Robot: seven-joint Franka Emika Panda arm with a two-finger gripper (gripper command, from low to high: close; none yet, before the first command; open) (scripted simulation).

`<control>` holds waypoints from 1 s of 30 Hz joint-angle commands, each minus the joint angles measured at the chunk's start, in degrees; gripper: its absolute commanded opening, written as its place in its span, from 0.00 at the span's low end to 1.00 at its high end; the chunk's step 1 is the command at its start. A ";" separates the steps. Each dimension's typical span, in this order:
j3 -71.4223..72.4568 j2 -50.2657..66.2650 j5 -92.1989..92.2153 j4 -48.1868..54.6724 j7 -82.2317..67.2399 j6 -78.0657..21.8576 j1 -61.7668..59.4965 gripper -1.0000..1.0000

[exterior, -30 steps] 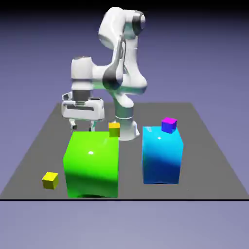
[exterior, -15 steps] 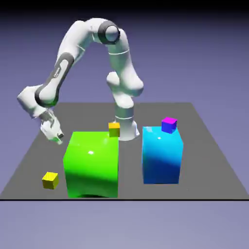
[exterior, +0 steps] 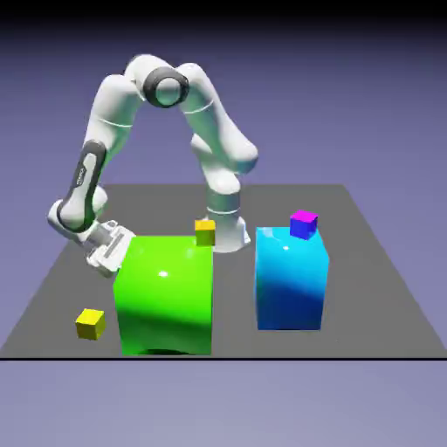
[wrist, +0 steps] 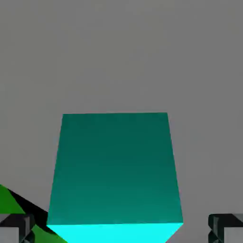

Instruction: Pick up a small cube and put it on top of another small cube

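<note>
Exterior view looks down across the whole counter (exterior: pixel 367 288), facing the arm (exterior: pixel 188 96); hand view looks closely along the pincer (wrist: pixel 121 232), sharing the green block (exterior: pixel 166 297).

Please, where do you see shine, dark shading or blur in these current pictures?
Exterior view: small white glints on the green block and blue block, the green one's underside nearly black; no obvious blur. Hand view: teal cube with a dark large face and a bright cyan strip below.

plain blue-violet bkgd, black at top, dk grey tabletop (exterior: pixel 367 297)
</note>
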 commanded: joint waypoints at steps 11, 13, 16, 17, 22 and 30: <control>-19.98 8.27 12.41 -0.45 -9.07 -4.51 22.83 0.50; -23.61 9.77 14.67 -0.54 -10.72 -5.33 26.98 0.50; -24.96 10.33 15.50 -0.57 -11.33 -5.63 28.51 0.00; -23.14 9.57 14.38 -0.53 -10.51 -5.22 26.44 0.00; -14.06 5.82 8.74 -0.32 -6.39 -3.17 16.07 0.00; 0.47 -0.19 -0.29 0.01 0.21 0.11 -0.53 0.00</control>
